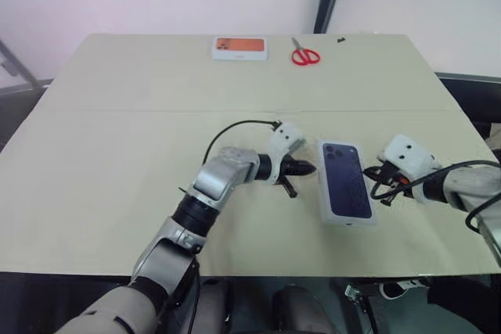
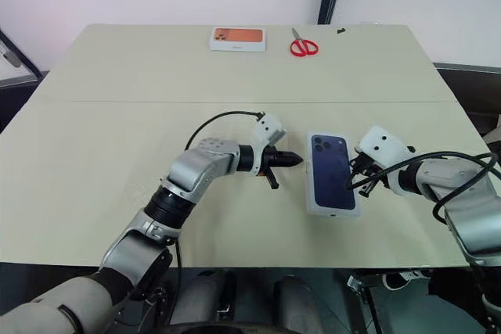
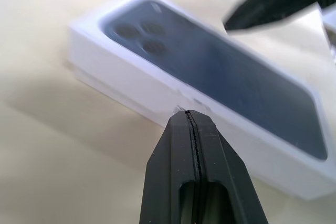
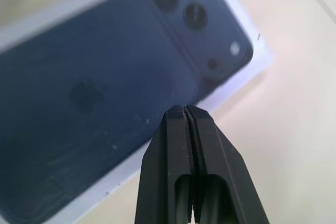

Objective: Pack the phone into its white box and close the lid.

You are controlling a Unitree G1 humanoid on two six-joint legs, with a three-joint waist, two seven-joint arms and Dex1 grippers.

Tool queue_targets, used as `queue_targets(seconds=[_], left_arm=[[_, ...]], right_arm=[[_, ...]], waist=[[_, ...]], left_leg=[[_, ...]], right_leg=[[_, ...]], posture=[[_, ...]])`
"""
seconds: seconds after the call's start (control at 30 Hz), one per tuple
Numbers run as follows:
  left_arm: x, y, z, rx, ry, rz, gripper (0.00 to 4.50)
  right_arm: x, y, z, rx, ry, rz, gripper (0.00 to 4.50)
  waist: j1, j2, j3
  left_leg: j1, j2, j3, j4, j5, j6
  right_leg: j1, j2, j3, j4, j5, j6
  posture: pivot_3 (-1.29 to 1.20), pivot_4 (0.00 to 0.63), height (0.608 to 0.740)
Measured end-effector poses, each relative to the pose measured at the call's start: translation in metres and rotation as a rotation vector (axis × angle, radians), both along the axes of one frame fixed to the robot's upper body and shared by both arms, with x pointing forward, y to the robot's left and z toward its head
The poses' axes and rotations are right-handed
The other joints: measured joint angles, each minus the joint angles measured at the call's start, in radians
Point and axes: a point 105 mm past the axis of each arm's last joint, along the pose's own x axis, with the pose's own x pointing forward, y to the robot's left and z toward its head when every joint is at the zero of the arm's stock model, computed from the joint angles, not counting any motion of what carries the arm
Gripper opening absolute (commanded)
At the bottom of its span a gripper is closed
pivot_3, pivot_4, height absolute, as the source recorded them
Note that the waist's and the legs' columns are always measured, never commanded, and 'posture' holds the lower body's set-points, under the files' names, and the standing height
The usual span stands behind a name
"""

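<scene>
While both arms hang low over the near half of the pale surface (image 1: 117,154), you have the lid (image 1: 345,181) seated on the white box (image 3: 126,95), its printed dark blue phone picture facing up, lying nearer the right edge than the left and a little askew to the front edge. Your left tool (image 1: 307,168) has its two black fingers pressed together with nothing between them, its tip just beside the box's left long side; from the left wrist view the tip sits close against the white wall, though I cannot tell if it touches. Your right tool (image 2: 357,167) is likewise pinched closed and empty, poised at the box's right long side near the camera-cluster end, seemingly over the lid's edge. Along the far edge you have a white box with an orange picture (image 1: 239,48) and, just to its right, red-handled scissors (image 1: 304,54).
</scene>
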Motion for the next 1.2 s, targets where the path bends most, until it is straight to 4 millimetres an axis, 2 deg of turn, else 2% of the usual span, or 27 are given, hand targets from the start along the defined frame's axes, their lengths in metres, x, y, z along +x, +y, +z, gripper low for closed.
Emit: queue_targets(seconds=[0.1,0.2,0.27,0.37,0.47,0.83,0.97,1.03,1.1,1.2], left_arm=[[0.013,0.001,0.016,-0.014,-0.034,0.035,0.0],[0.023,-0.013,0.031,-0.014,-0.08,0.032,0.0],[0.026,-0.024,0.033,0.001,-0.095,0.019,0.0],[0.028,-0.037,0.015,0.094,-0.08,0.009,0.0],[0.027,-0.042,-0.009,0.188,-0.046,-0.002,0.0],[0.029,-0.047,-0.015,0.239,-0.077,-0.014,0.0],[0.035,-0.04,-0.013,0.185,-0.079,0.023,0.0],[0.044,-0.029,-0.01,0.124,-0.077,0.08,0.0],[0.059,-0.011,0.01,0.025,-0.11,0.166,0.0],[0.082,0.027,0.048,-0.063,-0.204,0.297,0.0]], right_arm=[[-0.009,-0.006,0.004,0.016,0.029,0.007,0.06],[-0.027,-0.008,0.003,0.025,0.1,0.039,0.06],[-0.038,-0.003,-0.002,0.033,0.15,0.082,0.06],[-0.045,0.002,-0.01,0.025,0.18,0.101,0.06],[-0.042,0.001,-0.017,0.0,0.164,0.075,0.06],[-0.041,0.004,-0.031,-0.022,0.16,0.061,0.06],[-0.036,0.007,-0.028,-0.014,0.131,0.068,0.06],[-0.023,0.011,-0.02,0.033,0.06,0.047,0.06],[0.0,0.011,0.0,0.092,-0.054,-0.003,0.06],[0.017,0.01,0.024,0.144,-0.164,-0.024,0.06]], waist=[[0.002,0.0,0.0],[0.009,0.0,0.0],[0.011,0.0,0.0],[0.01,0.0,0.0],[0.008,0.0,0.0],[0.002,-0.001,0.0],[-0.003,-0.001,0.0],[-0.012,0.0,0.0],[-0.019,0.0,0.0],[-0.02,0.0,0.001]], left_leg=[[0.0,0.0,0.0,0.0,0.0,0.0],[0.0,0.0,0.0,0.0,-0.002,0.003],[0.0,0.0,0.0,0.0,-0.002,0.004],[0.001,0.0,0.0,0.0,-0.003,0.005],[0.0,0.0,0.0,0.0,-0.003,0.005],[0.005,0.0,0.0,0.0,-0.002,0.004],[0.005,0.0,0.0,0.0,-0.002,0.003],[0.004,0.0,0.0,-0.001,-0.001,0.002],[0.001,0.0,0.0,-0.001,0.0,0.0],[-0.001,0.0,0.0,-0.002,0.001,-0.001]], right_leg=[[0.001,0.0,0.0,0.0,0.0,0.001],[0.001,0.0,0.0,-0.001,0.0,0.001],[0.001,0.0,0.0,-0.001,0.0,0.001],[0.001,0.0,0.0,-0.001,0.0,0.001],[0.0,0.0,0.0,-0.001,0.0,0.001],[0.006,0.0,0.0,-0.002,0.0,0.001],[0.006,0.0,0.0,-0.002,0.0,0.001],[0.003,0.0,0.001,0.0,0.0,0.001],[-0.003,0.001,0.002,0.002,0.0,0.001],[-0.006,0.001,0.002,0.004,0.0,0.001]], posture=[[0.0,0.15,0.74],[0.0,0.15,0.74],[0.0,0.15,0.74],[0.0,0.15,0.74],[0.0,0.15,0.74],[0.0,0.15,0.74],[0.0,0.15,0.74],[0.0,0.15,0.74],[0.0,0.15,0.74],[0.0,0.15,0.74]])
